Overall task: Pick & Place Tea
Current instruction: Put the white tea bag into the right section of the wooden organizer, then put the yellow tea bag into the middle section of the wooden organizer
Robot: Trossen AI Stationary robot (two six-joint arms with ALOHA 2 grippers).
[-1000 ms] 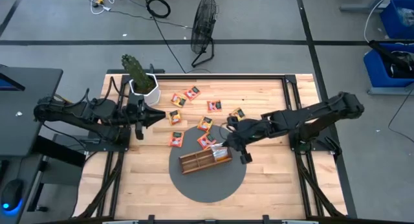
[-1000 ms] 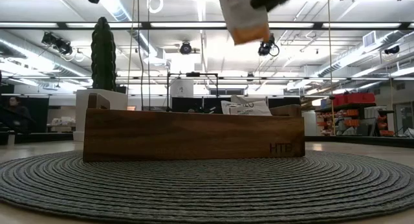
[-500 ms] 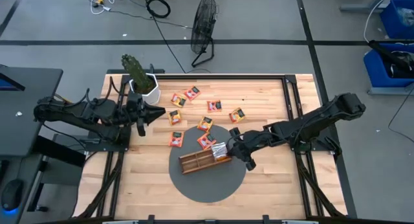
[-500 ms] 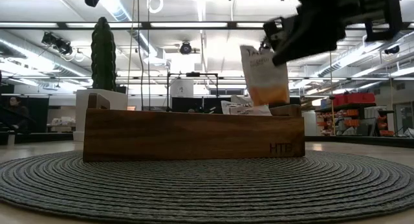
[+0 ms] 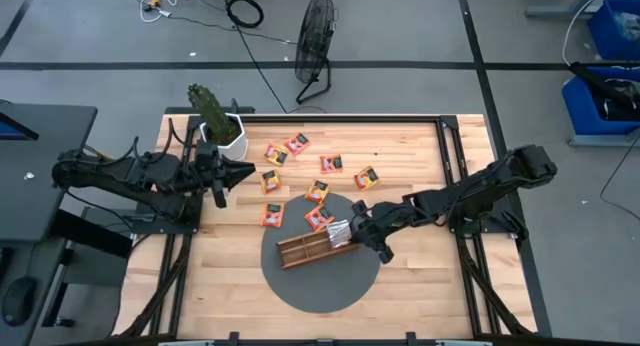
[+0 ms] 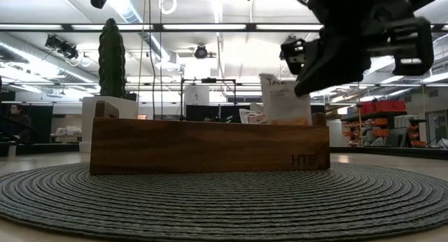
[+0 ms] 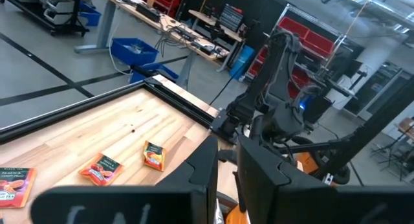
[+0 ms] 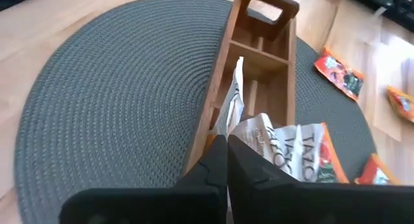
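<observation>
While its fingers pinch a white-and-orange tea sachet (image 6: 285,99) upright, the right gripper (image 5: 352,232) hangs at the end of the wooden tray (image 5: 300,250), the sachet's lower edge dipping inside the end compartment beside another sachet (image 8: 288,146) already there. That tray sits on a round grey woven mat (image 5: 320,281). More sachets (image 5: 297,143) lie scattered on the wooden table (image 5: 410,151) beyond the mat. Near the potted cactus (image 5: 212,113), the left gripper (image 5: 243,172) waits, fingers narrowly apart and empty
</observation>
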